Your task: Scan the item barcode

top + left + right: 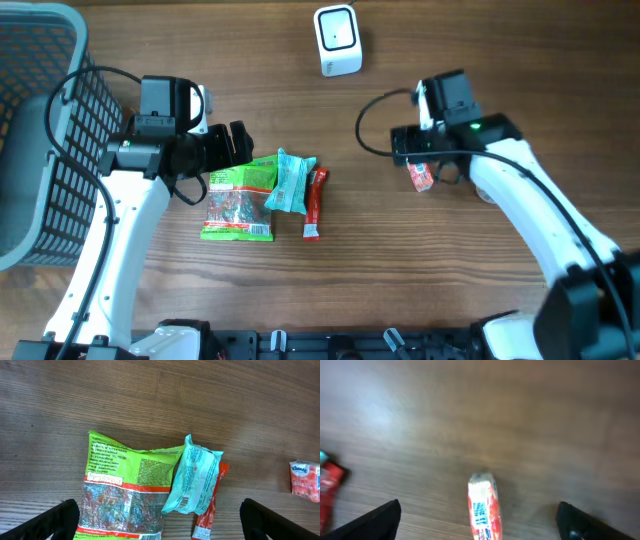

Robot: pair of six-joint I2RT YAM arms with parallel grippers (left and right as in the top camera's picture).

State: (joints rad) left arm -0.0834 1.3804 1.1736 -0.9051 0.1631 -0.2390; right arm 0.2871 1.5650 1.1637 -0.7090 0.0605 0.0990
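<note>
Two robot arms reach over a wooden desk (520, 60). The item best placed for pickup is a small red and white tissue pack (483, 502), lying flat on the desk on the robot's right side. The right gripper (477, 512) hangs directly above it. Its two fingers are spread wide, one on each side of the pack and touching neither side, so nothing is held. That wrist view is blurred, but a blue barcode can be made out on the pack.

The pack's long axis runs crosswise to the line between the two fingers. By my reading, a straight descent and a squeeze would catch it across its narrow width, with no twist of the wrist.

The white box-shaped scanner (337, 40) stands near the far edge of the desk, well apart from the pack, beyond it and toward the robot's left. The right arm is clearly the one nearer the pack.

The left gripper (243, 147) is also spread wide and empty. It hovers at the edge of a small heap: a green snack bag (120, 490), a teal packet (195, 480) overlapping the bag, and a red stick sachet (212, 510) partly under the teal packet. A grey mesh basket (40, 130) sits at the far left.
</note>
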